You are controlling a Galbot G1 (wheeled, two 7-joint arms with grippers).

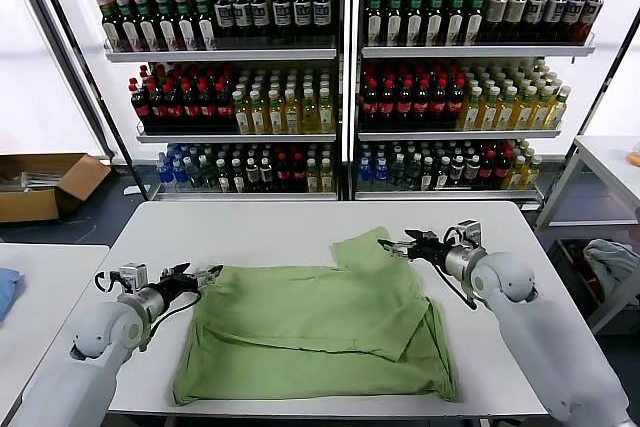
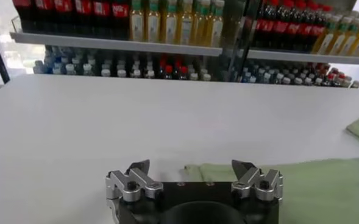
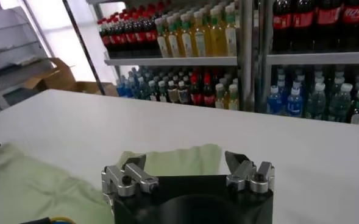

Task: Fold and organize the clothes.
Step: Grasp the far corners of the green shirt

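Note:
A light green shirt (image 1: 320,327) lies partly folded on the white table (image 1: 260,232), its plain side up, one sleeve (image 1: 372,247) sticking out toward the back right. My left gripper (image 1: 207,274) hovers open just off the shirt's left edge (image 2: 301,182), nothing between its fingers (image 2: 140,167). My right gripper (image 1: 397,244) is open too, right beside the sleeve's far tip (image 3: 173,161), and holds nothing. The shirt's collar and front print are hidden.
Behind the table stand shelves full of drink bottles (image 1: 340,97). A second white table (image 1: 40,287) with a blue cloth (image 1: 6,292) is at the left, a cardboard box (image 1: 45,185) on the floor beyond it, and a side table (image 1: 610,162) at the right.

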